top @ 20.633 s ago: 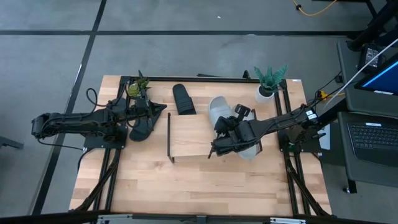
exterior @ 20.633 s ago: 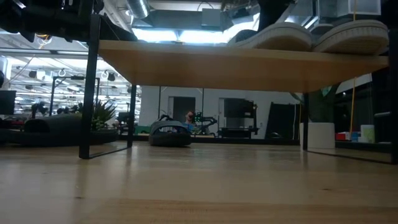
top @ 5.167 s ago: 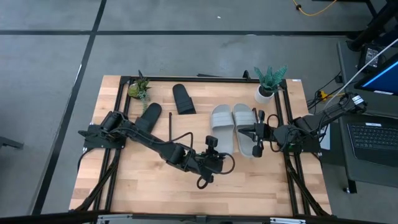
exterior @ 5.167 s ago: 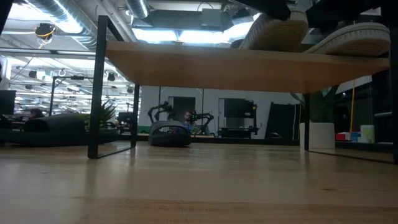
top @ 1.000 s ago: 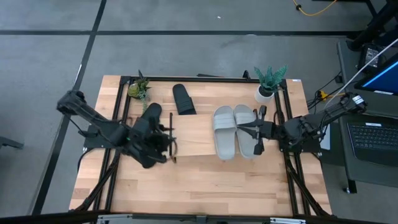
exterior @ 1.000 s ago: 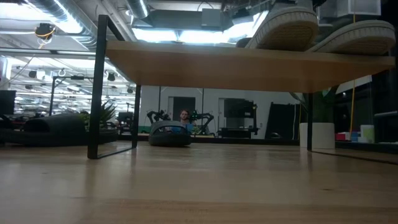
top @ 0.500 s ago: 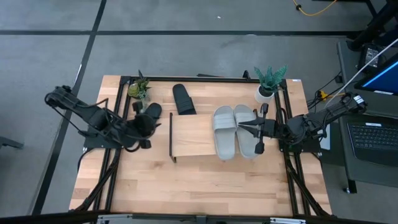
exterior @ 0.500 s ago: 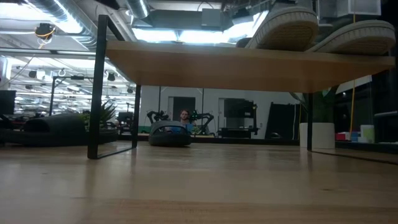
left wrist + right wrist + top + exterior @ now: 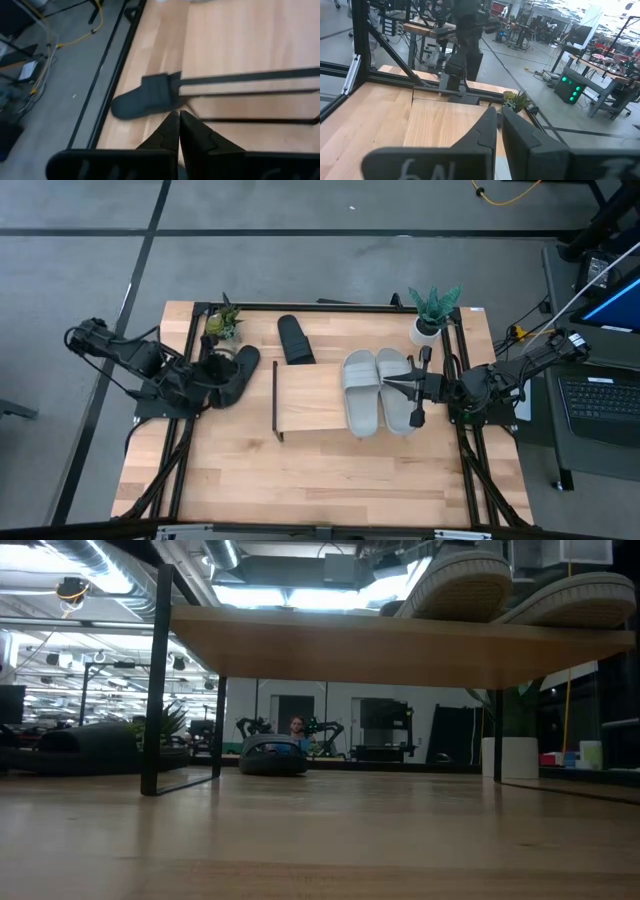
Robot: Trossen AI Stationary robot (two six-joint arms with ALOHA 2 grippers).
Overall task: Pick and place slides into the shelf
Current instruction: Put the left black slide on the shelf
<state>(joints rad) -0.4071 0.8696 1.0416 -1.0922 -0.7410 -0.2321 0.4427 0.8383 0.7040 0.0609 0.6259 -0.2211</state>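
Note:
The shelf (image 9: 310, 398) stands mid-table with two light grey slides (image 9: 361, 395) (image 9: 393, 362) lying side by side on its right half, soles down. One black slide (image 9: 294, 340) lies on the table off the shelf's far left corner. The other black slide (image 9: 243, 363) lies left of the shelf. My left gripper (image 9: 220, 370) is shut and empty at that slide's left side, and its wrist view looks past the shut fingers (image 9: 178, 120) at the far black slide (image 9: 145, 95). My right gripper (image 9: 388, 388) hangs shut over the right grey slide, pointing level toward the table's left.
Two small potted plants stand at the far corners, one at the left (image 9: 222, 320) and one at the right (image 9: 432, 312). The shelf's black wire end frame (image 9: 273, 400) rises between the left arm and the board. The near half of the tabletop (image 9: 320, 480) is bare wood.
My left gripper has drawn back from the shelf's left end frame toward the table's left and far edges, ending beside the left black slide, and its fingers have shut on nothing. The slides and the shelf have kept their places.

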